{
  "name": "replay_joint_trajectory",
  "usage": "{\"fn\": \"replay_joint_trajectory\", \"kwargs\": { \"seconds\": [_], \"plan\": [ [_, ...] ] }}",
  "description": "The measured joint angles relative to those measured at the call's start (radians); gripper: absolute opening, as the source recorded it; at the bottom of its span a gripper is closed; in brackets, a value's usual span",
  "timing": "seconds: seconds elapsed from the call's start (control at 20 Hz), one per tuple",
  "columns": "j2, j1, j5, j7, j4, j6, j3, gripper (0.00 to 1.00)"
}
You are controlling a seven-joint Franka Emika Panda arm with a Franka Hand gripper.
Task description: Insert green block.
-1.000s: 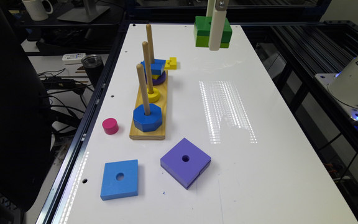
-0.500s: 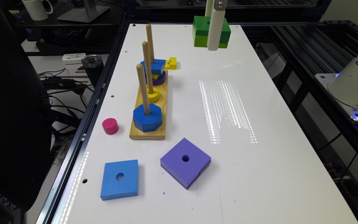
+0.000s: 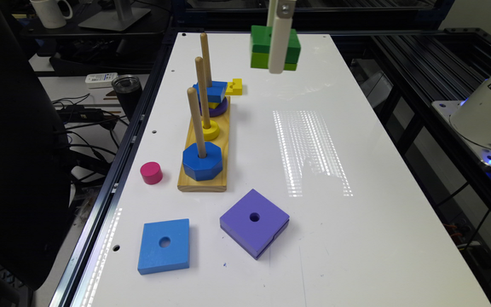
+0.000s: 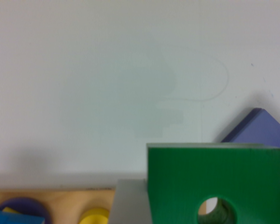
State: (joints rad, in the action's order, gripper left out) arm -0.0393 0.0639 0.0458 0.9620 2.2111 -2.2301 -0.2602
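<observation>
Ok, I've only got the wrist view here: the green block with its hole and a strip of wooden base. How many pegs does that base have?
Observer: Three upright pegs stand in a row on the wooden base.
Operator: Is the block over any of them?
Observer: No. In the exterior view the green block hangs in the gripper off to the exterior view's right of the far peg, not over it.
Operator: What's already on the pegs?
Observer: The near peg carries a blue octagon, the middle peg a yellow ring, and the far peg a stack topped by a blue square piece.
</observation>
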Motion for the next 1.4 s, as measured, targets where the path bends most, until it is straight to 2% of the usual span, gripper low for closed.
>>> {"fn": "replay_joint_trajectory", "kwargs": {
  "seconds": [0.15, 0.85, 1.1, 1.4],
  "plan": [
    [0.033, 0.000, -0.0045, 0.002, -0.034, 0.000, -0.001, 0.00],
    [0.183, -0.002, -0.0398, 0.031, -0.202, 0.003, -0.016, 0.00],
    [0.224, -0.003, -0.0556, 0.044, -0.249, 0.005, -0.022, 0.00],
    [0.256, -0.004, -0.0607, 0.046, -0.290, 0.010, -0.024, 0.00]
  ]
}}
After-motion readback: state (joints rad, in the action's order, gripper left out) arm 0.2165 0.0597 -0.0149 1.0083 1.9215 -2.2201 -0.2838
